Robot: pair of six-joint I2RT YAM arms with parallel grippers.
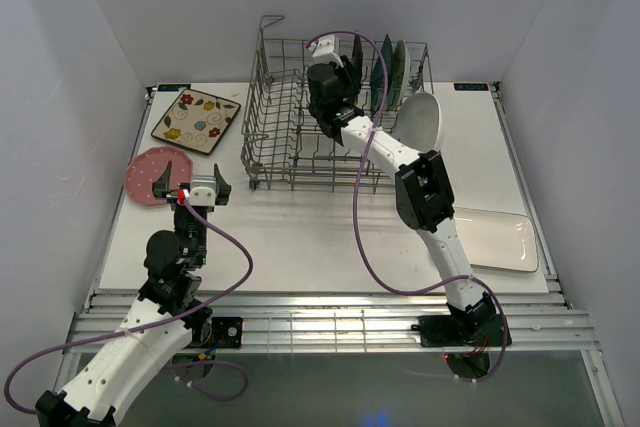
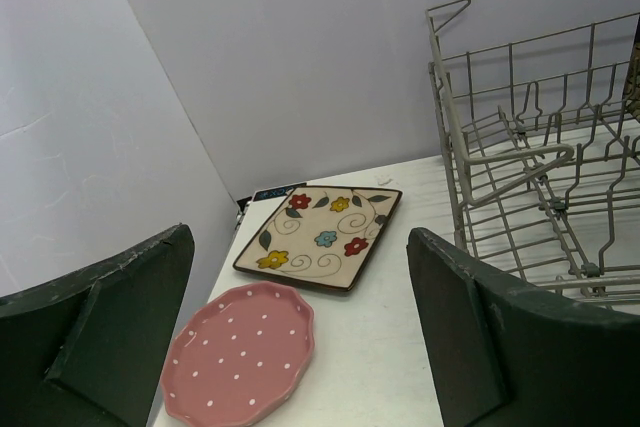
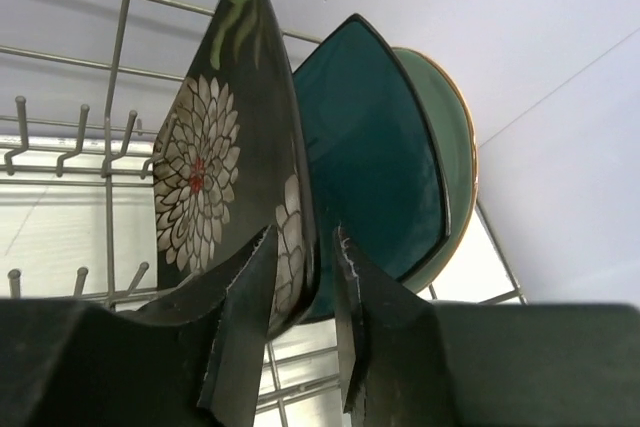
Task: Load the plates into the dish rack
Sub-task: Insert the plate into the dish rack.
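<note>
The grey wire dish rack [image 1: 290, 137] stands at the back centre. In its right end three plates stand on edge: a dark patterned square one [image 3: 215, 167], a teal square one [image 3: 370, 147] and a mint-green round one [image 3: 455, 137]. My right gripper [image 3: 305, 237] straddles the dark plate's lower rim, jaws slightly apart with a gap beside the rim. My left gripper [image 2: 298, 237] hangs wide open and empty above the pink dotted plate [image 2: 240, 362], with the cream floral square plate [image 2: 320, 235] behind it.
A white oval plate [image 1: 425, 119] leans against the rack's right side. A white rectangular plate [image 1: 497, 239] lies flat at the table's right, beside the right arm. White walls close in the table on the left, the back and the right.
</note>
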